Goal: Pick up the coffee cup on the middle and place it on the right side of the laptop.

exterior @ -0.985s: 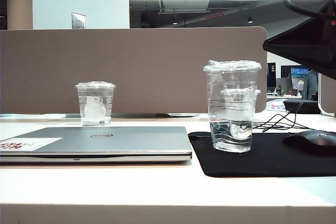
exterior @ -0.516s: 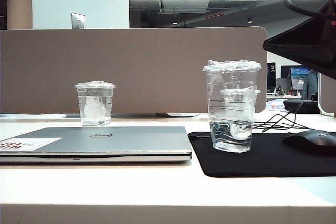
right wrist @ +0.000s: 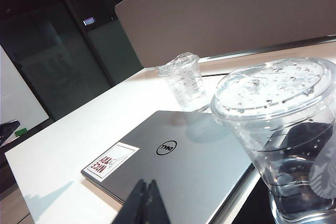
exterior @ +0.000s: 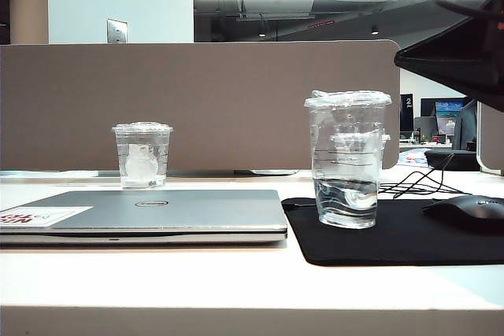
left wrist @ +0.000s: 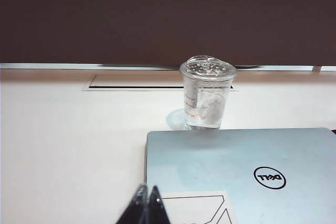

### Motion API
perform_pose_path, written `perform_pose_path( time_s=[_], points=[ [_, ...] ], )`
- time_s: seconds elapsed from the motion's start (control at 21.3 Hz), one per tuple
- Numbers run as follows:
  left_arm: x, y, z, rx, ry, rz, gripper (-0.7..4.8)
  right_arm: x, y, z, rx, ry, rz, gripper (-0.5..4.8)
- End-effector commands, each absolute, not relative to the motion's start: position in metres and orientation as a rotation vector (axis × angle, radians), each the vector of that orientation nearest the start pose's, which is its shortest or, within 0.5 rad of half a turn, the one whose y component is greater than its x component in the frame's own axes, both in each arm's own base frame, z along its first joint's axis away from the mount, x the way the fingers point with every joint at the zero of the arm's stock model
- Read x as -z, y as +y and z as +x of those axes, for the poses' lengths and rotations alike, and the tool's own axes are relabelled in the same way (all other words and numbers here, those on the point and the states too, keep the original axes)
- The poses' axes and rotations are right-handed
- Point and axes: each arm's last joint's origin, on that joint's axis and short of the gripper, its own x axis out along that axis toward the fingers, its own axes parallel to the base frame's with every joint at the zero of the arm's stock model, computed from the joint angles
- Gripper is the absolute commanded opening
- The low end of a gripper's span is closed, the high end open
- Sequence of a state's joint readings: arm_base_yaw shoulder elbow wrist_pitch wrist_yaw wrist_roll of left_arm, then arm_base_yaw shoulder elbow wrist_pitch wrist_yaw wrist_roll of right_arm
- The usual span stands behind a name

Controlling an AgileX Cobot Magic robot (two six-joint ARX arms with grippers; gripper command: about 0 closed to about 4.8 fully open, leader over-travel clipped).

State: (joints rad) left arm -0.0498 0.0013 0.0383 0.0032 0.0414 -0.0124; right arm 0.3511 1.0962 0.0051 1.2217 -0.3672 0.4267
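dell logo on laptop (left wrist: 247,171) lid, red lettering on its sticker (right wrist: 110,162)

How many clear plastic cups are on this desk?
2 for sure: a short cup behind the laptop, and a tall cup on the black mat right of it. A third may hide behind the tall one. Left gripper and right gripper hang shut near the laptop.

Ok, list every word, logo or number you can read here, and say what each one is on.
"DELL": round logo on the lid of the laptop.
Red lettering on the laptop's white sticker: too blurred to read.
"2": white numeral on a dark panel in the background.
Faint printed lines on the coffee cup: no legible text.
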Motion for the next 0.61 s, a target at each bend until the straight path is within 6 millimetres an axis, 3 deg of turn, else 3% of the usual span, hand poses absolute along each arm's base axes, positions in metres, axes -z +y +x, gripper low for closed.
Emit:
perform_pose_path(
  time_s=[0.05,0.61],
  points=[
    [-0.1689,-0.0059,0.0968,0.091,-0.026,-0.008,-0.05,-0.1637,0.0644,0.1459,-0.741,-0.004,0.409,-0.01],
    [-0.1643,-0.0059,0.0971,0.090,0.011,-0.008,-0.05,-0.1632,0.0645,0.1460,-0.740,0.001,0.409,-0.01]
  ],
)
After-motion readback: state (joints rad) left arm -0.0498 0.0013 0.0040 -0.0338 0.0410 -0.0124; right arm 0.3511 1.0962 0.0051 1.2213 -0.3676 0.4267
